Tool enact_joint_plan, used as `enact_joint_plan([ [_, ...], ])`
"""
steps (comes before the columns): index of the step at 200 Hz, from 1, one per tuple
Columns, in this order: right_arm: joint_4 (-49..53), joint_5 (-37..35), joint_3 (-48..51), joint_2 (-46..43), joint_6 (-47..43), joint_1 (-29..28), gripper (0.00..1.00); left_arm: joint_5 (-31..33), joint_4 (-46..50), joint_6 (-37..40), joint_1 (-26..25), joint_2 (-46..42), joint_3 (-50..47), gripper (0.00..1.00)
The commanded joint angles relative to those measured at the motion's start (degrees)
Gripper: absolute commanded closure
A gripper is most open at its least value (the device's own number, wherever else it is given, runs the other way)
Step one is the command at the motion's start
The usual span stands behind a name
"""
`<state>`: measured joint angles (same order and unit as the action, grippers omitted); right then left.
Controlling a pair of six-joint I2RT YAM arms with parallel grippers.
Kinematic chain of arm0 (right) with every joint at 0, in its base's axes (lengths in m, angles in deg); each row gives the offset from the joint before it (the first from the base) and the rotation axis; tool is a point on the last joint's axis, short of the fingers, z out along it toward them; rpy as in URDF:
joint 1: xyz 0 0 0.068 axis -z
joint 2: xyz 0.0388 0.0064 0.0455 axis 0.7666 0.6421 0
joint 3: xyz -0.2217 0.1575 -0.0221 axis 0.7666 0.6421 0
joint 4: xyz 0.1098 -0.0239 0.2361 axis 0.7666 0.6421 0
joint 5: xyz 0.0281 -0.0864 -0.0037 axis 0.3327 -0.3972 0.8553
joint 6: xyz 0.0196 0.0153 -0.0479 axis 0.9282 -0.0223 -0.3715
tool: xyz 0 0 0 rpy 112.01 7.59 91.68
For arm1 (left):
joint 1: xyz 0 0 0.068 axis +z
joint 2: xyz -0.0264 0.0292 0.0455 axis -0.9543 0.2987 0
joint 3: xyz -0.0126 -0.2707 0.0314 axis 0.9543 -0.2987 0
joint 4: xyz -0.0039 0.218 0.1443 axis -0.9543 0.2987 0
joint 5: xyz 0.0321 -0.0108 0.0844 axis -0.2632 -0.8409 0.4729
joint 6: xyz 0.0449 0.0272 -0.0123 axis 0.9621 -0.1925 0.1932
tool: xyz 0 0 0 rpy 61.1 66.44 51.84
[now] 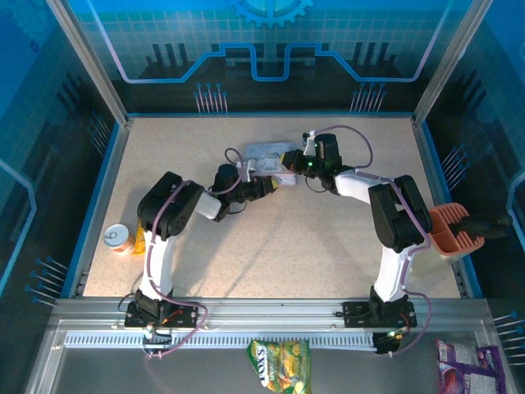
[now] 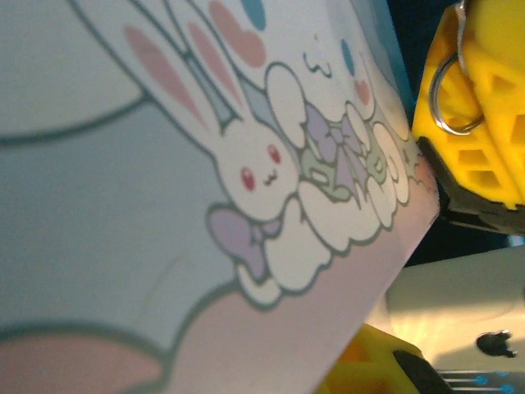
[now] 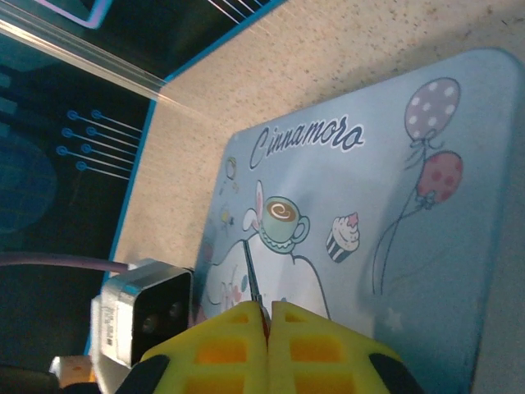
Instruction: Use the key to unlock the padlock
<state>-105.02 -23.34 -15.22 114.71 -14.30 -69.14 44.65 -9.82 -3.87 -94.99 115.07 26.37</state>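
- Beige speckled tabletop (image 1: 328, 246): both arms reached to its far middle and met there, tips near each other.
- Pale grey-blue rectangular tin (image 1: 264, 151) with a cartoon rabbit and balloon print sat on the table just beside both tips. In the left wrist view its printed face was very close to the lens and blocked most of the sightline.
- Right gripper (image 3: 268, 308): yellow lattice fingers clenched tight, pinching the thin dark metal key (image 3: 252, 277). The key stuck out past the tips and pointed across the tin lid.
- Left gripper (image 1: 270, 186): at the tin's near edge, facing the right one. Grasping something, could not tell what; the tin hid the gap.
- Thin silver loop (image 2: 447, 98) lay against a yellow finger (image 2: 484, 123) just off the tin's corner. Shackle of the small dark padlock or a key ring, could not tell.
- Padlock judged to be at that corner, between the two tips; its dark body could not be made out.
- Step in hand, judged: bringing the key tip to the keyhole.
- To do it well: line the key up with the keyhole's axis before pushing.
- Left side should brace the lock so it does not swing.
- Go in slow and straight, with no sideways load, since the thin key could slip or twist in the pinch.
- Turn only once it is fully seated.
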Motion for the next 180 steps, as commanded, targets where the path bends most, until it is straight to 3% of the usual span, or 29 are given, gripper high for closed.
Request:
enact_joint_plan([
  [1,16.83,-5.08,-1.71,3.49,-5.37,2.04,1.00,-1.50,30.09,3.81,0.84,-0.86,0.41,1.00],
  [22,22.13,-7.94,-7.97,4.23,-8.92,2.14,1.00,0.11,42.08,14.26,0.66,-2.66,3.37,1.00],
  [59,28.86,-9.66,-20.85,10.68,-10.17,2.96,1.00,-2.49,51.10,24.46,0.75,-5.81,3.56,1.00],
  [109,41.81,-11.21,-40.21,22.14,-13.47,2.97,1.00,-2.97,56.19,28.77,1.49,-8.17,3.75,1.00],
  [180,41.58,-9.70,-29.20,16.70,-17.89,-1.82,1.00,-4.71,53.59,24.50,6.29,-7.63,3.94,1.00],
])
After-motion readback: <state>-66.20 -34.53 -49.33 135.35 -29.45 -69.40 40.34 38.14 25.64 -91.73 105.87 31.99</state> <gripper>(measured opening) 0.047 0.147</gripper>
